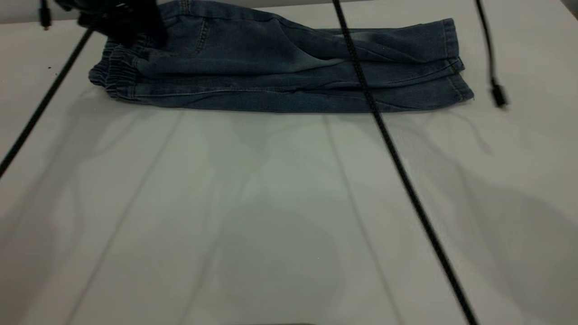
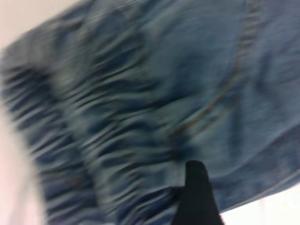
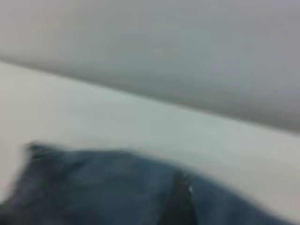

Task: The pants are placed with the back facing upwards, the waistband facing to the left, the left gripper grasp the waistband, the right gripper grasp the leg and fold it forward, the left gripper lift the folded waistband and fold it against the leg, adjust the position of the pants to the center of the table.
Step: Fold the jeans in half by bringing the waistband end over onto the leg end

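Two grippers: only the left gripper [image 1: 118,21] is seen in the exterior view, as a dark blurred mass at the far left of the table [image 1: 289,216]; of the right gripper, only a dark fingertip is seen, in the right wrist view.
Left gripper position: it is placed over the upper part of the waistband [image 1: 115,72], at the left end of the pants [image 1: 280,67].
Left gripper state: whether the fingers are spread or clenched cannot be told; one black fingertip [image 2: 197,192] is shown in the left wrist view against the pleated denim, just beside the gathered band [image 2: 93,140].
Pants: folded lengthwise into a long narrow strip, laid flat on the far half of the table, stretching away to the right from the left gripper.
Waistband: directly beneath and just in front of the left gripper, with its gathered layers stacked.
Leg: the upper leg [image 1: 384,43] is laid over the lower one, with the hems [image 1: 454,58] stacked at the end well apart from the left gripper.
Cables: a braided black cable [image 1: 397,162] is run across the pants and down the table; a second cable [image 1: 43,104] is run from beside the left gripper toward the left edge.
Right wrist view: blurred blue denim [image 3: 117,187] on the white surface is shown.
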Robot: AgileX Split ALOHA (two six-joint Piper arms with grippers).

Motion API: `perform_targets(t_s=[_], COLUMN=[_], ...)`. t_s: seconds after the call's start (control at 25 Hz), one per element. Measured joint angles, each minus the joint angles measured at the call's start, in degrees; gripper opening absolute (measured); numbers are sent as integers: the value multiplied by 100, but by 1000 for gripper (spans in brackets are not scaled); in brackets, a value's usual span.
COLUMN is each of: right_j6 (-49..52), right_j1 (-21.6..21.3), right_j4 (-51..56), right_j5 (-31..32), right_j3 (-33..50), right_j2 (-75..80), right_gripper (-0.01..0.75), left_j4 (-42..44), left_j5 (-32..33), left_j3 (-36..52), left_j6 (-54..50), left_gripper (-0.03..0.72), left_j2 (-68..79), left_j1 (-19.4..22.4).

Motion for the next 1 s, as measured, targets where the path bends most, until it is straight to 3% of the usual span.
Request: perform_targets(t_s=[0.12, 0.28, 0.76, 1.0], right_j6=[610, 1792, 6579, 7074], right_j1=[29, 41, 57, 57], right_j4=[-489, -1793, -7509, -8179], right_j5=[851, 1422, 2745, 2950], right_j3=[177, 261, 30, -418], right_j2=[35, 53, 53, 53], right_gripper=[515, 515, 515, 515], left_j4=[260, 399, 374, -337], left_j5=[20, 143, -444, -940], left_j3=[0, 0, 0, 0], left_j6=[-602, -918, -950, -813], left_gripper=[469, 469, 469, 469], left_j2=[0, 17, 198, 682], left_j1=[340, 685, 700, 683])
